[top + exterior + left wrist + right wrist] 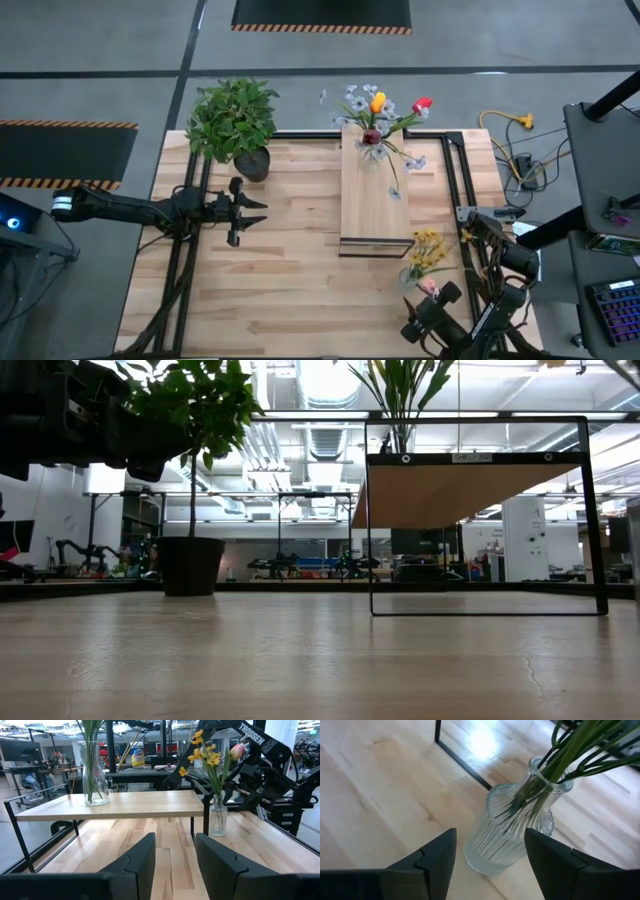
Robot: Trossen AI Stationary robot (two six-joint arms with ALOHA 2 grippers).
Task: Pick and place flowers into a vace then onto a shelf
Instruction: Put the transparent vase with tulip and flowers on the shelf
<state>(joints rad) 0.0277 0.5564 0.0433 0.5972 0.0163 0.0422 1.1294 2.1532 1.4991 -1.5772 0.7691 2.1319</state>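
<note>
While the left hand waits over the left half of the table, its 2 fingers parted a little and holding nothing, the right hand sits low near the table's right front corner. Its fingers stand well apart and empty, close to a ribbed glass vase but not touching it. That small vase stands upright on the table just beside the shelf's front right leg and holds yellow blooms and a pink tulip. On the shelf, at its far end, a taller glass vase holds red and yellow tulips with pale sprigs. A potted plant stands at the table's far left.
</note>
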